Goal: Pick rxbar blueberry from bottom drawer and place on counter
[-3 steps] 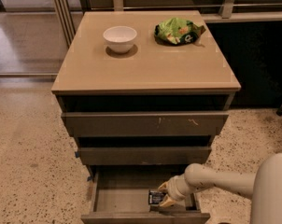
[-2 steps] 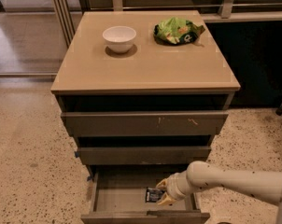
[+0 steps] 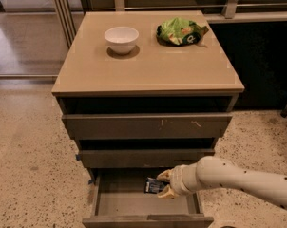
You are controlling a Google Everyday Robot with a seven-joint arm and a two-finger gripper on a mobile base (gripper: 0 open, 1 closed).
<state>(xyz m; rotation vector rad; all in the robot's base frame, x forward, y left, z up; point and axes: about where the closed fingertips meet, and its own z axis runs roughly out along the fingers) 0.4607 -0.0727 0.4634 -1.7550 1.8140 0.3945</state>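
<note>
**Gripper [image 3: 163, 184] holding the rxbar blueberry [image 3: 152, 185] above the open bottom drawer [image 3: 124, 201].**
The bar is lifted off the drawer's floor, at the gripper's tip; it is gripped. We should keep a firm hold and go on raising it to the counter [image 3: 148, 70].
</note>
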